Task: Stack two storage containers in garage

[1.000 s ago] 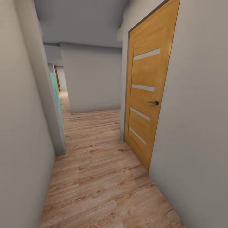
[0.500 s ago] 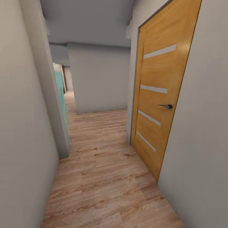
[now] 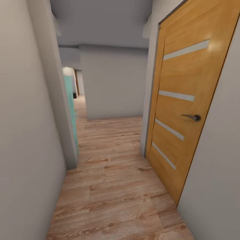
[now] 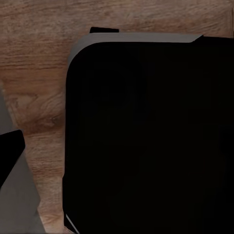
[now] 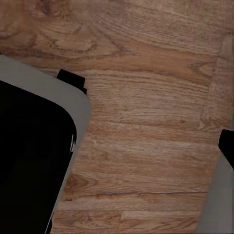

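Robot is standing in a hallway: wood plank floor (image 3: pixel 113 186), oak door (image 3: pixel 181 110) (closed) at right, teal panel (image 3: pixel 70 106) left. Gripper states cannot be determined.

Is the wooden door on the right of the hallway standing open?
No, the wooden door sits flush in its frame, with its handle facing the hallway and no gap showing.

The head camera faces down a narrow corridor, wooden door (image 3: pixel 186 110) at two o'clock, while both wrist cameras look straight down, close above the shared plank floor (image 3: pixel 113 186).
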### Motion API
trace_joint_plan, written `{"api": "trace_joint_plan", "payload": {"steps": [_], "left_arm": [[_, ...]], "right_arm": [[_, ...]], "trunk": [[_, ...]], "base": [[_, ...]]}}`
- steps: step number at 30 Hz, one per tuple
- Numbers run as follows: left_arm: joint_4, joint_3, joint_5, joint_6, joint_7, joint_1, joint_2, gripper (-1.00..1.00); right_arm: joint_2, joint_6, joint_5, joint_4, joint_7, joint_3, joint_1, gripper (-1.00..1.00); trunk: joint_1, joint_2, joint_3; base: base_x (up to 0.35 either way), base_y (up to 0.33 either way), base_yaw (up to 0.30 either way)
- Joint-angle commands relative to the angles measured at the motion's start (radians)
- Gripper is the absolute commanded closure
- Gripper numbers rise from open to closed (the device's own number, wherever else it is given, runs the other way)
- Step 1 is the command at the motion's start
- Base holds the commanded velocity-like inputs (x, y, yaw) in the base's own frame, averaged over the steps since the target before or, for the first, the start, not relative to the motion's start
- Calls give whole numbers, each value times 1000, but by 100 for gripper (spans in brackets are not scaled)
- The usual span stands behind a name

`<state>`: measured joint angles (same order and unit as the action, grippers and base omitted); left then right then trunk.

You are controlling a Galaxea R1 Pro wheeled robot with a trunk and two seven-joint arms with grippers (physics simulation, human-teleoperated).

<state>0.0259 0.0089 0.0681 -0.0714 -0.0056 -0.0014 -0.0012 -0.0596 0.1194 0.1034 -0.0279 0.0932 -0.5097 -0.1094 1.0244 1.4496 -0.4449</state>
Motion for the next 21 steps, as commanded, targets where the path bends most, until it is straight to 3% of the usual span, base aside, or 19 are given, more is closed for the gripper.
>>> {"api": "trace_joint_plan", "payload": {"steps": [1, 11, 21], "left_arm": [[0, 0, 7, -2, -1, 0, 0, -100], [0, 0, 7, -2, 0, 0, 2, -100], [0, 0, 17, -4, 7, 0, 4, -100]], "right_arm": [[1, 6, 10, -3, 0, -9, -1, -100], [1, 7, 11, -3, 0, -8, -1, -100], [0, 8, 11, -3, 0, -9, -1, -100]], "trunk": [[1, 0, -1], [1, 0, -1], [1, 0, -1]], "base": [[321, -97, 2], [321, -100, 9], [321, -100, 242]]}}
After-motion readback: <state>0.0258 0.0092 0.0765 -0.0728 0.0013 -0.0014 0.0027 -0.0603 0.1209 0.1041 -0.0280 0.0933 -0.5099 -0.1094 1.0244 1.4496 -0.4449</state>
